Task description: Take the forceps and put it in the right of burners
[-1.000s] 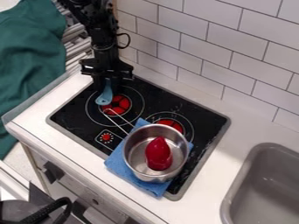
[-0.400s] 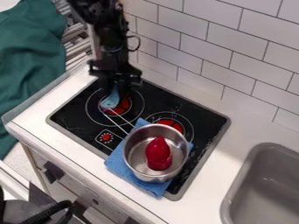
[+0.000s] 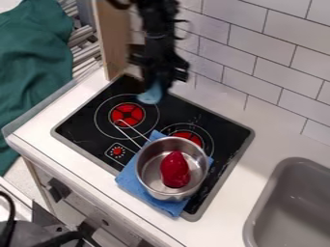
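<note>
Hangs down from the top edge of the view, black and nearly upright along the arm (image 3: 158, 30). Bears a thin cable looping out on the view's right. Points the tool (image 3: 157, 85) downward, raised over the worktop (image 3: 226, 212), toward its back left corner. Widens at the crosspiece, tilted lower toward the view's right. Grips a load.

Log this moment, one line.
gripper: near tiled wall | blue utensil: gripped, unplaced | pot: on blue cloth | red object: in pot

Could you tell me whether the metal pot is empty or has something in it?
It has something in it: a red object sits inside the pot, visible through the open top.
</note>
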Controlling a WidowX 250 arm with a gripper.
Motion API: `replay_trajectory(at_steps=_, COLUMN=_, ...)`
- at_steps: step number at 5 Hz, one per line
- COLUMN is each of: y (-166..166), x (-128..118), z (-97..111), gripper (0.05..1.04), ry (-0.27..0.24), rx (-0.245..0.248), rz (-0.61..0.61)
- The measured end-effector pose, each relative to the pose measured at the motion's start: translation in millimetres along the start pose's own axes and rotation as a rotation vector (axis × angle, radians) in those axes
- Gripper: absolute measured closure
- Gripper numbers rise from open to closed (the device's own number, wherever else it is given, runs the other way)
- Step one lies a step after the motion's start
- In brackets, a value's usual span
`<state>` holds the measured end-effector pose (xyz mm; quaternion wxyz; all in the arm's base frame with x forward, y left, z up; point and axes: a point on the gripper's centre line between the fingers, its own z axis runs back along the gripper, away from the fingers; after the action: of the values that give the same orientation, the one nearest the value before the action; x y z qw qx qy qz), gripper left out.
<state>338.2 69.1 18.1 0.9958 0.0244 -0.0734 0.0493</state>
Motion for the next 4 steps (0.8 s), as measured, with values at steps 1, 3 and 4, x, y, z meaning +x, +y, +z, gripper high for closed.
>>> replay_trajectory(at_steps=1, y=-30.7, x=1.4, z=3.6, gripper=0.768, ry=0.020, rx=0.016, rz=-0.073)
replay_trajectory(at_steps=3, y=-77.3, x=0.4, z=-17.3, gripper=0.768, ry=0.106, rx=-0.028, rz=-0.051)
replay_trajectory(at_steps=4, y=-88.6, x=0.3, z=-25.4, gripper=0.874, ry=0.136, rx=-0.088, rz=-0.024)
